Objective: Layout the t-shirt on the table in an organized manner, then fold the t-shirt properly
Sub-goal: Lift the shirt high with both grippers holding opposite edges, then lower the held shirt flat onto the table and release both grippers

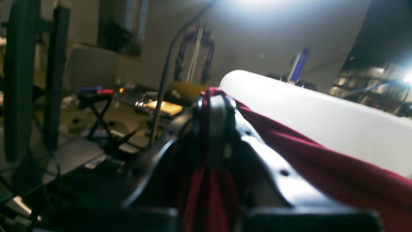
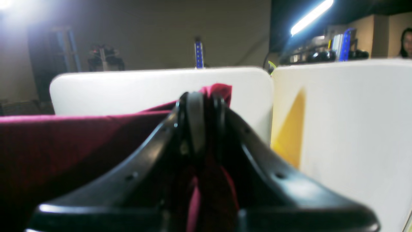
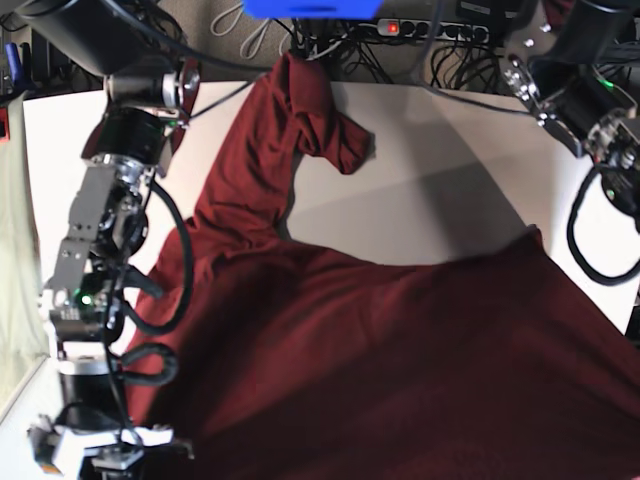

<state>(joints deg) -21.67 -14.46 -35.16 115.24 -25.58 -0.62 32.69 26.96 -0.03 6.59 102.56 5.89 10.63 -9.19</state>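
Both grippers are clamping shirt (image 3: 400, 350) fabric: left gripper (image 1: 214, 103) and right gripper (image 2: 199, 103) each closed tight on a pinched edge, apparently gripping the hem to spread it flat. The shirt is draping over the surface (image 3: 450, 180), one sleeve trailing toward the far edge. In the base view both grippers are lying outside the picture; the near hem is cut off.

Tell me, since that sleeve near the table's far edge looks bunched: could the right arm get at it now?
Probably not: the right gripper is shut on the t-shirt near the front, and the bunched sleeve lies far across the table. It would have to let go first.
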